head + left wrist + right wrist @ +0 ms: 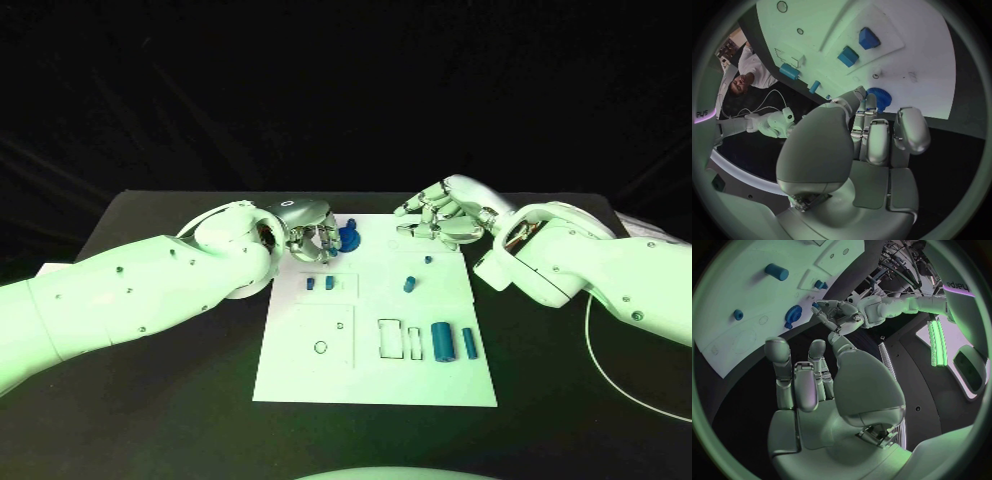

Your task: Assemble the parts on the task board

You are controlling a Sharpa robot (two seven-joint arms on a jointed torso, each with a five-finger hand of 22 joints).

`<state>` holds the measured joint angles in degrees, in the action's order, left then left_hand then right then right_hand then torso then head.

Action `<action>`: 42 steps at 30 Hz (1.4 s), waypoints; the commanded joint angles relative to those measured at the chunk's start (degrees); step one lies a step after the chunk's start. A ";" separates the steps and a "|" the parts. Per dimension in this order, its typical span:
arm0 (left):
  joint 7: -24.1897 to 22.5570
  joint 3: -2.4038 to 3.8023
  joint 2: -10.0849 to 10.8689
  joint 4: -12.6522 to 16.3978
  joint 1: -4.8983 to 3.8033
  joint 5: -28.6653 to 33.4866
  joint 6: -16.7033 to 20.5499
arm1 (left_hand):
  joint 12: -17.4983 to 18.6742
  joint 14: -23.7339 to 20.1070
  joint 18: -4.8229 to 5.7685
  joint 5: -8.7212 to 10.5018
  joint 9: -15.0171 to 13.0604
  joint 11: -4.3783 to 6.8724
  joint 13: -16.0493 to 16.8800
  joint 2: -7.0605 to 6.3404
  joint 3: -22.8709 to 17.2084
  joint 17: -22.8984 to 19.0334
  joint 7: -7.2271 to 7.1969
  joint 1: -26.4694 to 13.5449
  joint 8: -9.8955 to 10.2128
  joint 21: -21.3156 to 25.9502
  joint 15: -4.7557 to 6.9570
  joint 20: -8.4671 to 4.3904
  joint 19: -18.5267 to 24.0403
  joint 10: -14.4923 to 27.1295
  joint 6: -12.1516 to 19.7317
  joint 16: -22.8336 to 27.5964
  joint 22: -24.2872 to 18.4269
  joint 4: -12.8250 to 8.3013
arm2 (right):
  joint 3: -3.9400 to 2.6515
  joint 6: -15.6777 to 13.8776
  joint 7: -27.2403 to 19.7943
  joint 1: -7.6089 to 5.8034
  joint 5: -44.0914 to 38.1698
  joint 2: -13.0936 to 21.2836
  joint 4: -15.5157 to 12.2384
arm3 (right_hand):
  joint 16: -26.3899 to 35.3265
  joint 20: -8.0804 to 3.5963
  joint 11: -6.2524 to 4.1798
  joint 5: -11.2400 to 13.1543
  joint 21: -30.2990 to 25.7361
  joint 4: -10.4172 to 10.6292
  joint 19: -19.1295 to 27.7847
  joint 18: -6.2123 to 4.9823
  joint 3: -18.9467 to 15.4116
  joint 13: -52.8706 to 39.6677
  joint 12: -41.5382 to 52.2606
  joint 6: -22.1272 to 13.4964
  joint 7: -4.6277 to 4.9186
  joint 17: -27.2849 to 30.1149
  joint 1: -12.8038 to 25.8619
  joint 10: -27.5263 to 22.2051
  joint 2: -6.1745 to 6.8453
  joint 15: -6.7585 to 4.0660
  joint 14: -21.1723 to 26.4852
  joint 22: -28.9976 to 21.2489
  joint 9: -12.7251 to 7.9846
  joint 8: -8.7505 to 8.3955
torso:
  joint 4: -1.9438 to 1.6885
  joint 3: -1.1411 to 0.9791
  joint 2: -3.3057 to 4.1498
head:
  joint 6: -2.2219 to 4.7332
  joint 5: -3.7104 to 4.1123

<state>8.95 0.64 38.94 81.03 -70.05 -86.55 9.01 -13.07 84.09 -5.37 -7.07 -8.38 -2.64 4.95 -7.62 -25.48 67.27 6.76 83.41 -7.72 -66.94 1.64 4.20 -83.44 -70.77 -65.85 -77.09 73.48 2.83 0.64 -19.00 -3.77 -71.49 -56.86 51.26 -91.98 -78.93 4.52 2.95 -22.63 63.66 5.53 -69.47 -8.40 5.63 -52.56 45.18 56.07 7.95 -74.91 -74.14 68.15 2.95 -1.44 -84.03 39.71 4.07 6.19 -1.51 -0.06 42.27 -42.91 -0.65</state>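
Both arms reach in over the far end of the task board [378,345], which lies lengthwise on the black bench [159,400]. The left hand [306,238] hangs over the board's far left corner, fingers [877,142] pointing down towards a blue gear [348,238]. From the head view the gear sits right against the fingertips; the wrist view shows the fingers lying side by side above it, and I cannot tell whether they grip it or only touch it. Little of the gear is hidden behind them.

The right hand [440,218] hovers above the far right corner, fingers [780,372] loosely apart and holding nothing.

Nearer the robot, two blue cylinders [441,342] lie on their sides, long axes running along the board. Two small blue blocks [320,284] sit left of centre, and a little blue peg [411,284] near the middle is too small to make out.
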 commanded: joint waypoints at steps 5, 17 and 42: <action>0.96 0.03 0.43 -0.86 0.07 2.66 -2.90 | 0.48 1.74 0.49 0.09 0.06 0.00 0.09 -0.15 -0.31 -0.18 0.00 -0.94 0.16 -0.24 0.27 -0.24 -0.04 -0.29 -0.33 0.00 0.05 0.07 | 0.00 0.67 -0.34 0.06 0.00 0.01 0.02 | -0.06 -0.16 -0.18 -0.30 -0.14 0.09 -0.43 -0.34 0.36 -0.05 0.17 0.08 0.03 -0.48 -0.06 0.25 -0.35 -0.16 -2.72 0.04 0.01 0.27 | 0.03 0.06 0.05 | -0.16 -0.24; 1.16 -0.13 0.49 -1.60 0.31 2.79 -4.46 | 0.58 1.73 0.49 0.14 0.08 -0.01 0.10 -0.18 -0.34 -0.25 0.00 -1.06 0.21 -0.24 0.26 -0.24 -0.02 -0.32 -0.32 0.02 0.06 0.09 | 0.00 0.72 -0.40 0.12 0.00 -0.03 0.06 | -0.03 -0.16 -0.18 -0.36 -0.15 0.14 -0.44 -0.34 0.37 -0.04 0.19 0.10 0.03 -0.44 -0.01 0.27 -0.35 -0.16 -2.72 0.02 0.01 0.28 | 0.16 -0.03 0.06 | -0.32 -0.48; 1.25 -0.36 -0.80 -2.87 0.96 2.90 -5.49 | 0.69 1.71 0.49 0.24 0.09 0.02 0.13 -0.21 -0.39 -0.31 -0.02 -1.17 0.24 -0.20 0.26 -0.23 0.02 -0.41 -0.37 0.04 0.07 0.08 | 0.00 0.77 -0.34 0.15 0.00 0.03 0.02 | 0.00 -0.17 -0.18 -0.43 -0.19 0.21 -0.44 -0.35 0.41 0.04 0.15 0.10 0.03 -0.42 0.08 0.24 -0.35 -0.16 -2.72 -0.04 0.00 0.29 | 0.16 -0.01 0.08 | -0.67 -0.40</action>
<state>10.18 0.40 38.36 78.25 -69.34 -83.86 4.97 -12.54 84.09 -5.37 -7.06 -8.32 -2.65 4.99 -8.02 -25.47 66.99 6.73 82.74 -7.27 -66.94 1.63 4.21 -83.43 -70.76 -65.80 -77.08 73.53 2.82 0.64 -18.83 -3.80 -71.39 -56.79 51.32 -91.94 -78.93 4.36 2.95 -22.86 63.66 5.69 -69.63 -8.40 5.79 -52.54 45.18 56.07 7.95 -74.95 -74.14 68.15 2.96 -1.44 -84.03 39.69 4.06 6.19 -1.34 -0.08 42.35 -43.52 -1.10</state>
